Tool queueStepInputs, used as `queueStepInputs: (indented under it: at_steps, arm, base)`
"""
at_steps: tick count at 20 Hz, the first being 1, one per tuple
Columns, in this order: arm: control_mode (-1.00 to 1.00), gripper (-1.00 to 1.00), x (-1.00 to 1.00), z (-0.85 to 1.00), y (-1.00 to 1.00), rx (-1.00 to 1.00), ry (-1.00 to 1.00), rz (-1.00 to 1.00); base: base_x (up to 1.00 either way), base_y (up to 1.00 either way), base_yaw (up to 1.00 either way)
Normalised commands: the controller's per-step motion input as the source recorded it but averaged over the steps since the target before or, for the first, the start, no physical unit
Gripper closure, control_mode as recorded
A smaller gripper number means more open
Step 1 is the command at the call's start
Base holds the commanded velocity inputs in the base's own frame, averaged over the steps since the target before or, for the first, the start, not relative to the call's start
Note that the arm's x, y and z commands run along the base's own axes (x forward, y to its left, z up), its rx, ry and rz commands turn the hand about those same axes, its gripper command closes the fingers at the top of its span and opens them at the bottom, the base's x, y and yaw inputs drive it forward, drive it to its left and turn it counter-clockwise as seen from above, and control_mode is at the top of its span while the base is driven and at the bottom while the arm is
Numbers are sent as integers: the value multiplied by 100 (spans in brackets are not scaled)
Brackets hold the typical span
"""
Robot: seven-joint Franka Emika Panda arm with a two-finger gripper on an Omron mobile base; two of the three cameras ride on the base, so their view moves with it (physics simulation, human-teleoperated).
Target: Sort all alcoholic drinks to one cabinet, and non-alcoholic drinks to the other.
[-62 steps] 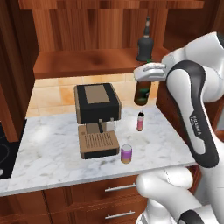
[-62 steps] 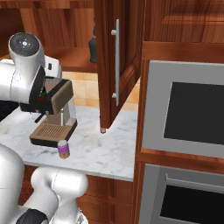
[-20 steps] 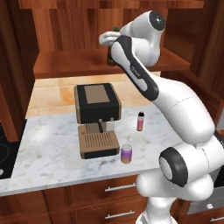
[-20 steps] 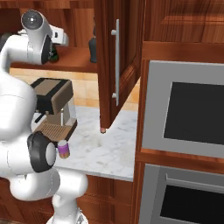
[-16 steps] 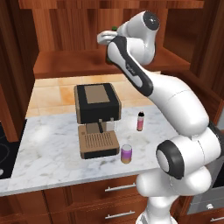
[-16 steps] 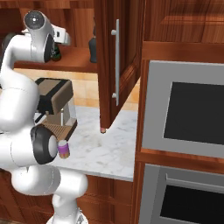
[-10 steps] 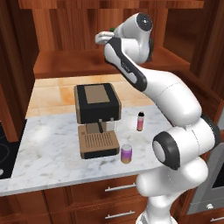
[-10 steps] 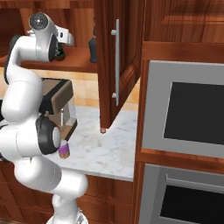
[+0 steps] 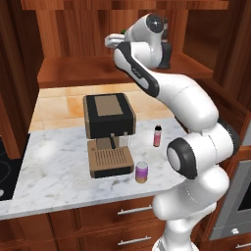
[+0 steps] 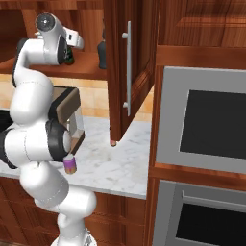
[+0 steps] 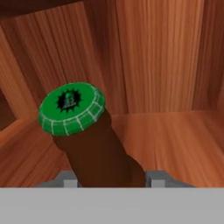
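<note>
Hand view: the gripper (image 11: 109, 179) is clamped on the brown beer bottle (image 11: 94, 148), green cap (image 11: 72, 108) up, over the cabinet shelf (image 11: 175, 135). The purple can (image 9: 141, 172) and pink bottle (image 9: 157, 136) stand on the marble counter (image 9: 54, 171); behind the arm, the dark grey bottle (image 9: 165, 54) on the shelf.

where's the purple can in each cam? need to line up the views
Left base view: purple can near the front edge of the marble counter, right of the coffee machine.
Right base view: it stands lower left, at the counter's front edge, partly behind the white arm.
Hand view: I can't find it; the green-capped beer bottle sits in front of the wood.
Shared landmark: the coffee machine, in both base views.
</note>
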Motion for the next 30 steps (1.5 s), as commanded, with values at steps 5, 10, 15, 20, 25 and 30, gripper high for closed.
queueStepInputs:
  at_steps: [5,10,15,20,25,30]
  arm:
    - [-100,100,11,-14,0,-1,0,-4]
    - [-100,-100,3,-10,0,-1,1,-5]
    - [-100,-100,9,-1,0,0,0,-5]
    - [-100,-100,0,0,0,0,0,-4]
    - [-100,-100,-2,0,0,0,0,-3]
    - [-100,-100,-47,5,-10,0,0,-1]
  base:
    - [0,0,0]
    - [0,0,0]
    - [0,0,0]
    - [0,0,0]
    - [0,0,0]
    - [0,0,0]
